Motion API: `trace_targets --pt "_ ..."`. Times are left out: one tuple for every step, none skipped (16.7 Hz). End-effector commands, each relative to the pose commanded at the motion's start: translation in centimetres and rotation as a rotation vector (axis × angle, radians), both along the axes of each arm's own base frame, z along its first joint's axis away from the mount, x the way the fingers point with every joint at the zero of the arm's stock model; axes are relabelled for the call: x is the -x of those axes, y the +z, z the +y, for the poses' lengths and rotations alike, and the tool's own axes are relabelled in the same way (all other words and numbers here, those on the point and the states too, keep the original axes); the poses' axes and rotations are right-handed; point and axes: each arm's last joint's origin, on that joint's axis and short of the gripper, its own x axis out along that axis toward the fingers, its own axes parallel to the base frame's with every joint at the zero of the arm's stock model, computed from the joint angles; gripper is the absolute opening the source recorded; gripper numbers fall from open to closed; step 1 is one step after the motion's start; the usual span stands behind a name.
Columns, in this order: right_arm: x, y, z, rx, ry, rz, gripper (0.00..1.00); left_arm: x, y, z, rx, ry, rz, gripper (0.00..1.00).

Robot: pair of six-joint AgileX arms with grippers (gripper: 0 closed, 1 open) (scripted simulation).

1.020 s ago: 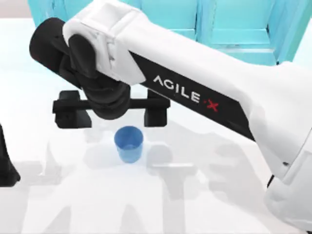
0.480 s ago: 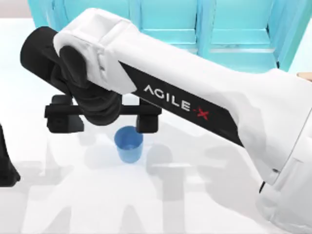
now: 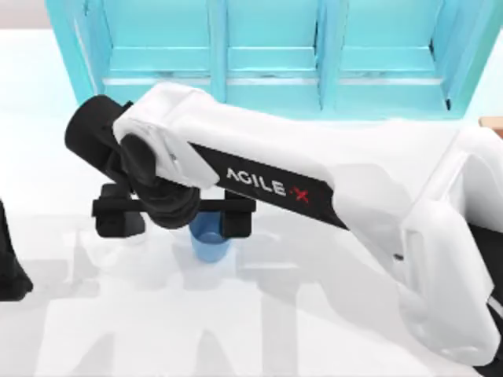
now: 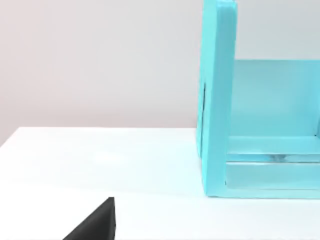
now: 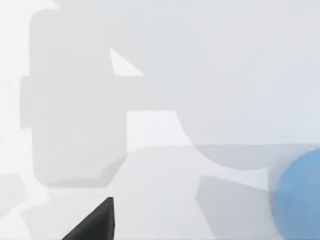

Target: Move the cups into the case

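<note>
The right gripper [image 3: 174, 218], fingers spread wide and released, is hovering directly over the small round blue cup [image 3: 211, 242] mid-desk, before the turquoise shelved cabinet [image 3: 267, 55]; the left arm [image 3: 9, 267] is sitting parked at the desk's left edge, its claw state impossible to tell.

A cup [image 3: 211, 243] stands on the worktop [image 3: 314, 330] at centre-left of the top view, beneath the right end effector [image 3: 174, 218], with the case [image 3: 267, 59] behind it along the upper edge.

Bright, even light from above washes the white table [image 3: 94, 330] nearly to glare. Soft grey shadows of the right arm [image 3: 314, 188] spread beneath it, blocky and blurred-edged in the right wrist view. The blue cup [image 5: 300, 195] there looks out of focus.
</note>
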Motion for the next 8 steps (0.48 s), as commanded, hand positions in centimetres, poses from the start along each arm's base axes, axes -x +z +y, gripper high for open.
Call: trace_targets --pt "-0.11 -0.6 -0.07 0.002 0.0 0.002 1.0 0.0 0.0 0.0 0.0 0.0 0.0 1.0" --pt "-0.15 -0.86 -0.1 0.004 0.0 0.003 1.0 0.0 0.0 0.0 0.0 0.0 0.0 1.0" --pt "-0.15 -0.86 -0.1 0.004 0.0 0.003 1.0 0.0 0.0 0.0 0.0 0.0 0.0 1.0" --pt "-0.15 -0.86 -0.1 0.004 0.0 0.003 1.0 0.0 0.0 0.0 0.0 0.0 0.0 1.0" --pt "-0.15 -0.86 -0.1 0.004 0.0 0.003 1.0 0.0 0.0 0.0 0.0 0.0 0.0 1.0" --pt "-0.15 -0.86 -0.1 0.004 0.0 0.003 0.92 0.0 0.0 0.0 0.0 0.0 0.0 1.0" --pt "-0.15 -0.86 -0.1 0.004 0.0 0.003 0.85 0.0 0.0 0.0 0.0 0.0 0.0 1.0" --pt "-0.15 -0.86 -0.1 0.004 0.0 0.003 0.77 0.0 0.0 0.0 0.0 0.0 0.0 1.0"
